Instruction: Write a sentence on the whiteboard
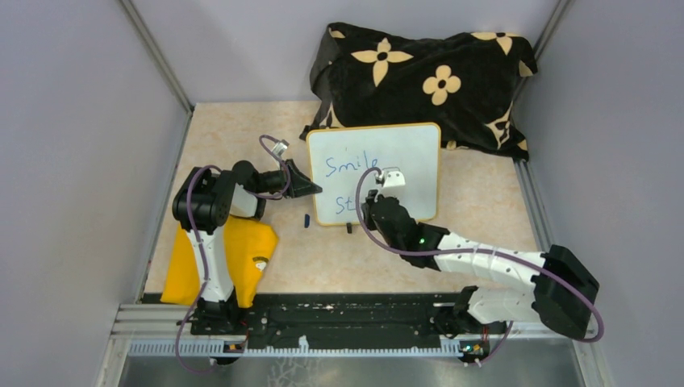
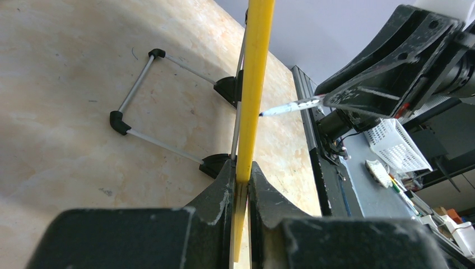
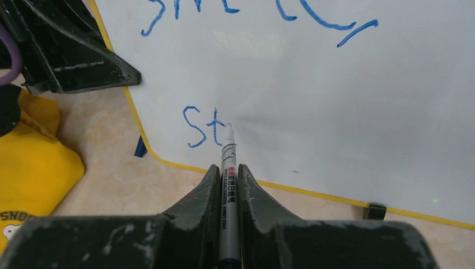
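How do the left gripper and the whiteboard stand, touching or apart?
Touching. The left wrist view shows the left gripper shut on the yellow rim of the whiteboard, both fingers against it.

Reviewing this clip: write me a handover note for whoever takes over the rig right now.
Left gripper: shut on the left edge of the flat white whiteboard with yellow-orange rim, standing on its feet before the black flowered cloth.
Right gripper: shut on a slim white marker pen, tip at the board face by the t.
Done: Smile on top, St begun below, in blue.
Left: finish that word and the sentence.
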Robot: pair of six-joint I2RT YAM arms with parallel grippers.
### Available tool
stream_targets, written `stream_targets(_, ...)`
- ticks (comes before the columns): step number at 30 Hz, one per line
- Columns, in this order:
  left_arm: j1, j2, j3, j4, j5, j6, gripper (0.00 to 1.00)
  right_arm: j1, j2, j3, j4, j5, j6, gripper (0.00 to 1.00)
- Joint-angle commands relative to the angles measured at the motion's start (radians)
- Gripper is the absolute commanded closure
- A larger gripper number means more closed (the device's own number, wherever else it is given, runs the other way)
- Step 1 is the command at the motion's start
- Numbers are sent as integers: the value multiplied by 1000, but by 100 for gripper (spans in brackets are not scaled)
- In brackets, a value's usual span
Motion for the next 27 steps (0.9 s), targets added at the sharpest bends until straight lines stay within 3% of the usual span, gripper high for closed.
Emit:
stream_targets(1, -17, 61, -6, 221, 4, 1, 100, -10, -76, -1, 37, 14, -12, 100)
stream_targets(27, -16, 61, -8, 218, 4, 3, 100, -16, 8, 50, -8, 62, -9, 100)
